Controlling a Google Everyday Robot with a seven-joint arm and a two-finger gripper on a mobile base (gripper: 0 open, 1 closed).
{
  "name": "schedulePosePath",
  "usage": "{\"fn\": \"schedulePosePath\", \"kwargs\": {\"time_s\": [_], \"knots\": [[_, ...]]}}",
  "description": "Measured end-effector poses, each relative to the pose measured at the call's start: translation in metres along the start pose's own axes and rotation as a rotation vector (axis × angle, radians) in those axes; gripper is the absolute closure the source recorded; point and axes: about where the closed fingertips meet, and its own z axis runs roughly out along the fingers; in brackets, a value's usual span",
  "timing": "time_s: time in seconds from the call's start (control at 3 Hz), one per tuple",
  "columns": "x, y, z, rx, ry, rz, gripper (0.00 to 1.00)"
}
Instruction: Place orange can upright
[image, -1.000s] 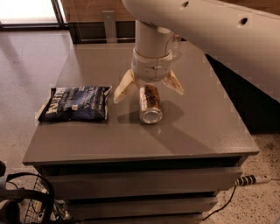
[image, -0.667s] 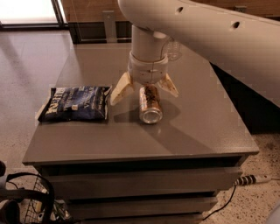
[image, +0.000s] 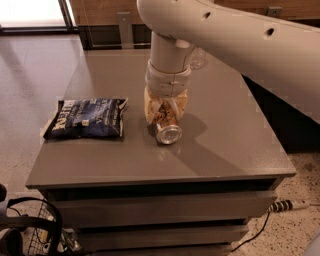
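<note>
The orange can (image: 167, 131) lies on its side near the middle of the grey table (image: 225, 150), with its silver end facing the front edge. Its coppery body is mostly hidden between my gripper's fingers. My gripper (image: 166, 112) comes straight down from the white arm and sits over the can. Its cream fingers (image: 149, 107) are drawn in against both sides of the can's body. The can rests on the tabletop.
A dark blue snack bag (image: 87, 118) lies flat left of the can. A clear water bottle (image: 198, 57) stands behind the arm, partly hidden. A power strip (image: 292, 205) lies on the floor to the right, and a wire basket (image: 30, 235) is at the lower left.
The gripper's fingers, splayed wide on either side of the can before, have closed in around it. The gripper has also come lower onto the can. The can has shifted and turned slightly; the bag has not moved.
</note>
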Motion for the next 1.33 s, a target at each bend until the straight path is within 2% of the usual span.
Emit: {"fn": "schedulePosePath", "kwargs": {"time_s": [0.33, 0.67, 1.0, 1.33], "knots": [[0.0, 0.0, 0.0, -0.001, -0.004, 0.0, 0.88], [-0.001, 0.001, 0.0, -0.002, -0.007, -0.001, 1.0], [-0.001, 0.001, 0.0, -0.002, -0.007, -0.001, 1.0], [0.001, -0.011, -0.013, -0.032, -0.101, -0.001, 1.0]]}}
